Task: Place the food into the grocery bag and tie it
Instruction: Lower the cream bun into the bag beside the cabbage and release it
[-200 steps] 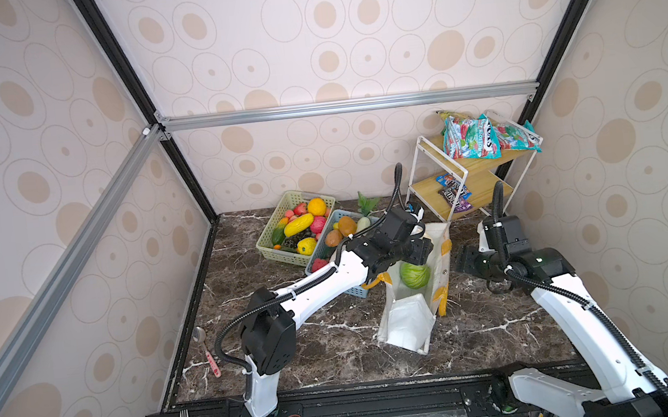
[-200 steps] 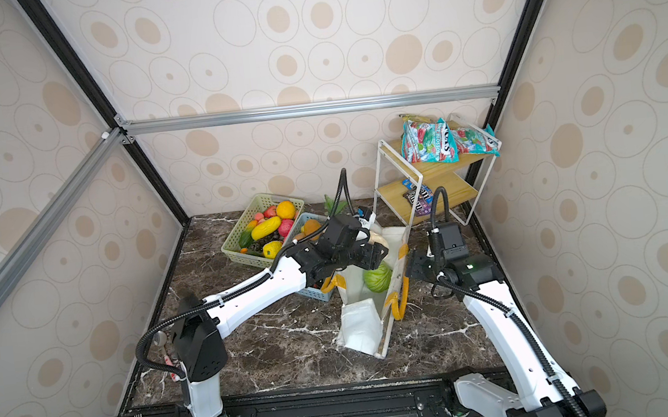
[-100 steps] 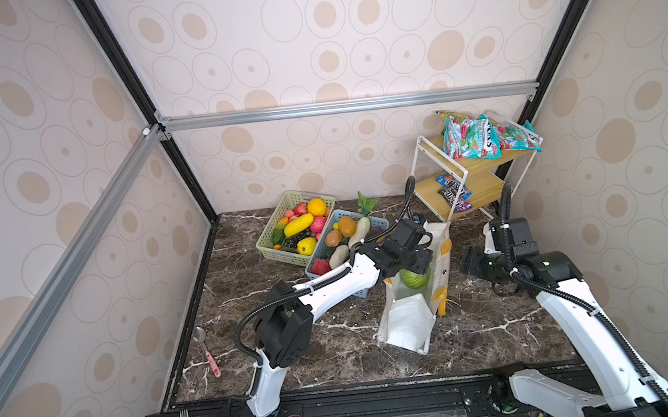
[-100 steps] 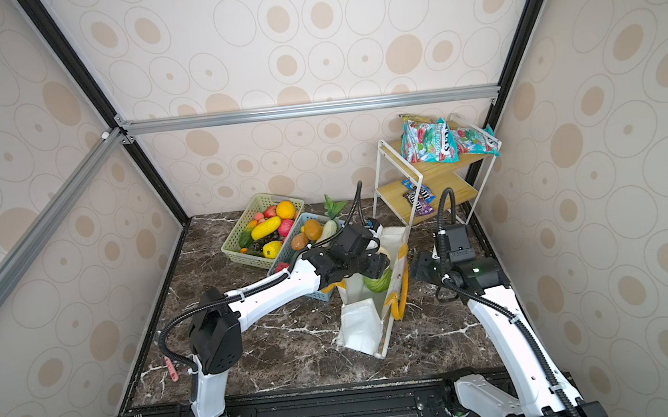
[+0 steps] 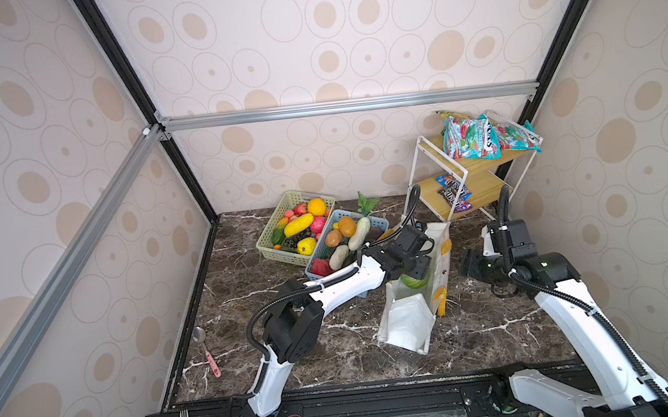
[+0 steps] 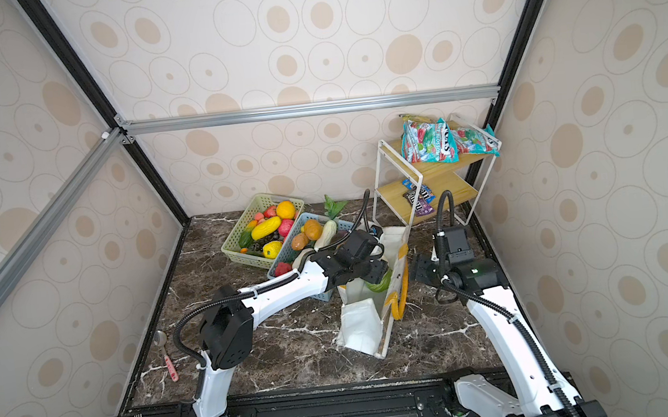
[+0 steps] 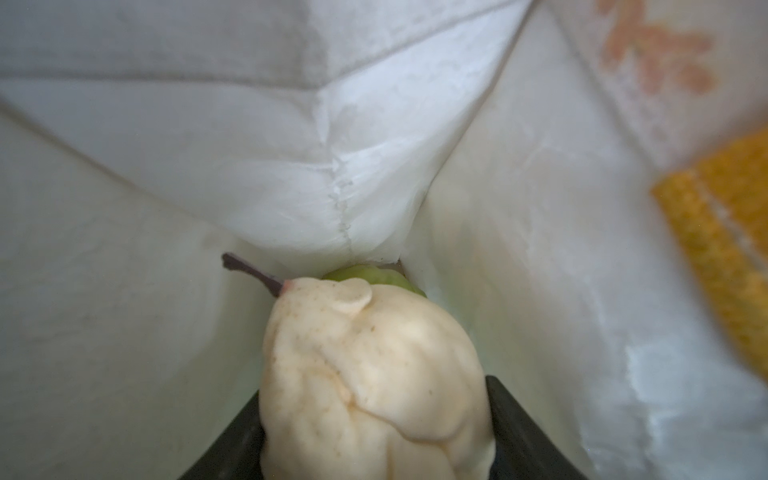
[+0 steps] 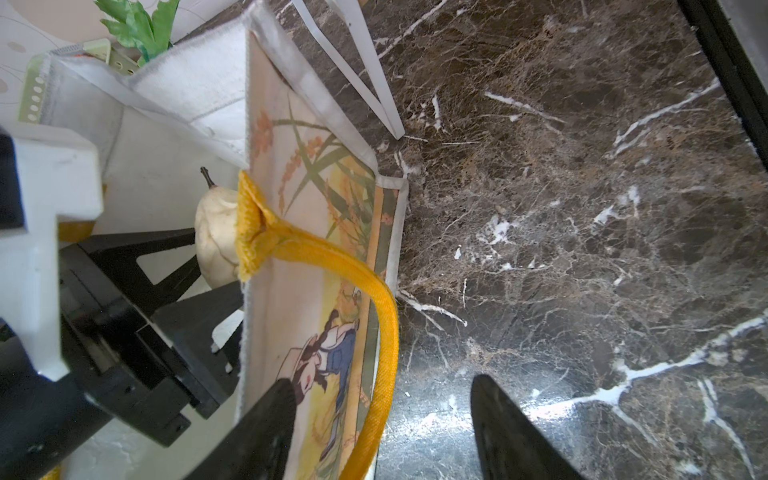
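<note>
The white grocery bag (image 5: 408, 327) (image 6: 360, 328) stands open in the middle of the table in both top views. My left gripper (image 5: 415, 270) (image 7: 374, 415) reaches down into its mouth, shut on a pale knobbly pear (image 7: 365, 353) with a dark stem. A green cabbage (image 5: 414, 283) (image 7: 370, 276) lies below it in the bag. My right gripper (image 5: 469, 265) (image 8: 382, 384) hangs open just outside the bag's picture wall (image 8: 291, 316). The yellow handle (image 8: 374, 299) droops between its fingers, and nothing is gripped. More food fills both baskets.
A pale green basket (image 5: 274, 253) and a light blue basket (image 5: 379, 224) of toy produce stand behind and left of the bag. A white wire shelf (image 5: 475, 179) with snack packets (image 5: 470, 142) stands at the back right. A spoon (image 5: 208, 351) lies at the left edge.
My left arm has stretched further over and lowered the pear into the bag's mouth. The right gripper has barely moved and stays open.
</note>
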